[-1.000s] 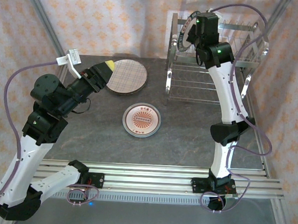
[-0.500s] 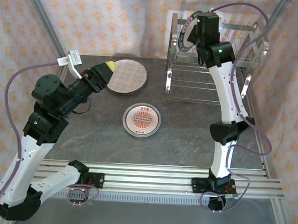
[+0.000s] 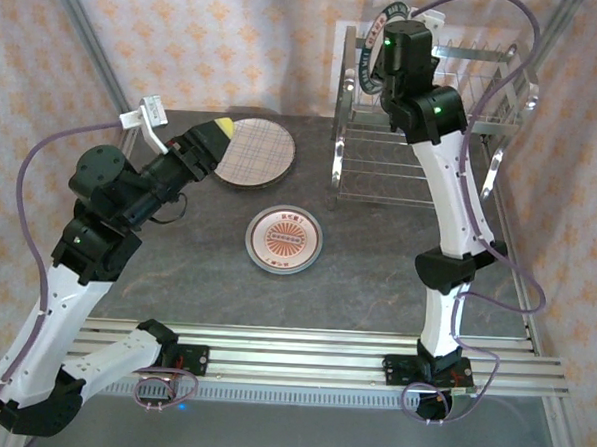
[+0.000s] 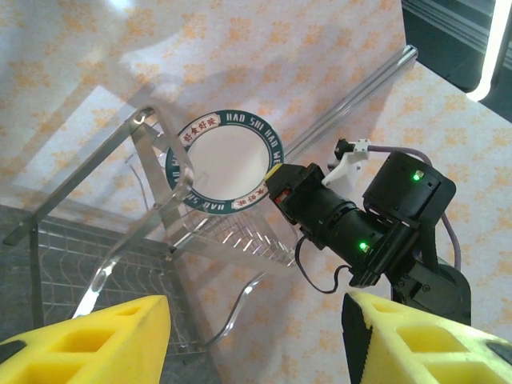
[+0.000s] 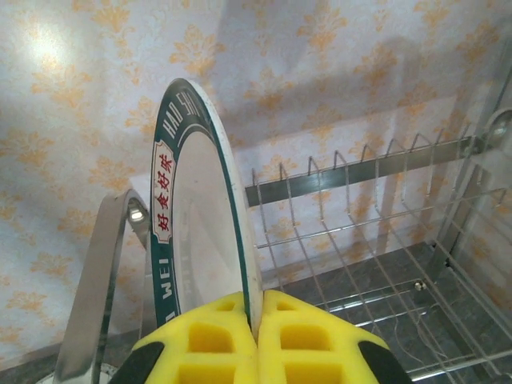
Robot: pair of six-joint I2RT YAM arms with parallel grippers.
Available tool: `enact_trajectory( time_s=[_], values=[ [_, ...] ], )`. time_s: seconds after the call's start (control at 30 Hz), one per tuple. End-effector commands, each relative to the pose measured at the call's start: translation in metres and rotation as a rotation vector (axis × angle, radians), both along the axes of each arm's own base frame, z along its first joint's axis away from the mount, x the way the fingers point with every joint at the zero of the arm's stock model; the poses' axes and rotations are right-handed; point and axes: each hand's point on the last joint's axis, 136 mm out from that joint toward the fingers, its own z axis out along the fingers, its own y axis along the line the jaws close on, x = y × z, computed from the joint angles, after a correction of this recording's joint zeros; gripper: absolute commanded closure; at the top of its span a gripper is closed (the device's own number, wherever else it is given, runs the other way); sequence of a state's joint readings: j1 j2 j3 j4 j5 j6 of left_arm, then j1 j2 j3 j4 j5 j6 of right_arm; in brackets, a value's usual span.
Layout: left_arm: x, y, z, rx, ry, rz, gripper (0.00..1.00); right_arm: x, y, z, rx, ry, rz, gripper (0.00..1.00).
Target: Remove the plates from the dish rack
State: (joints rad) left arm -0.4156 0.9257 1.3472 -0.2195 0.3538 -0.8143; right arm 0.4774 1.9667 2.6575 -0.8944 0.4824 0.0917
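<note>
A dark-green-rimmed, white-centred plate [image 5: 200,232] stands on edge above the left end of the dish rack [image 3: 423,140], and my right gripper [image 5: 258,320] is shut on its rim. From above, that plate [image 3: 371,49] sits just left of the right gripper [image 3: 384,66]. The left wrist view takes in the same plate [image 4: 228,164] above the rack [image 4: 120,240]. My left gripper [image 3: 218,134] is open and empty, hovering by the left edge of a plaid plate [image 3: 254,151] lying flat on the table. A pink-patterned plate [image 3: 284,240] lies mid-table.
The rack's upright dividers [image 5: 344,192] to the right of the held plate hold nothing. The rack's chrome end frame [image 5: 100,280] stands close on the plate's left. Patterned curtain walls close in the back and sides. A metal rail [image 3: 352,351] runs along the near table edge.
My right gripper has risen a little with the dark-rimmed plate, lifting it higher above the rack's top tier. The left arm has shifted only slightly.
</note>
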Motion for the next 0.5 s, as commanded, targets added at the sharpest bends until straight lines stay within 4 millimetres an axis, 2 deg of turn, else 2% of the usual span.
enact_trajectory(
  time_s=[0.0,0.2,0.33,0.47],
  values=[
    [0.0,-0.01,0.015,-0.065,-0.032,-0.044,0.41,-0.04,-0.036,0.057,0.023,-0.136,-0.087,1.0],
    [0.01,-0.044,0.017,-0.111,0.015,-0.131,0.4,-0.07,-0.054,0.078,0.008,-0.163,-0.107,1.0],
    [0.016,-0.086,0.017,-0.136,0.046,-0.219,0.39,-0.093,-0.066,0.089,0.008,-0.178,-0.107,1.0],
    [0.021,-0.134,0.014,-0.156,0.071,-0.302,0.38,-0.114,-0.07,0.094,0.019,-0.179,-0.054,1.0]
  ],
)
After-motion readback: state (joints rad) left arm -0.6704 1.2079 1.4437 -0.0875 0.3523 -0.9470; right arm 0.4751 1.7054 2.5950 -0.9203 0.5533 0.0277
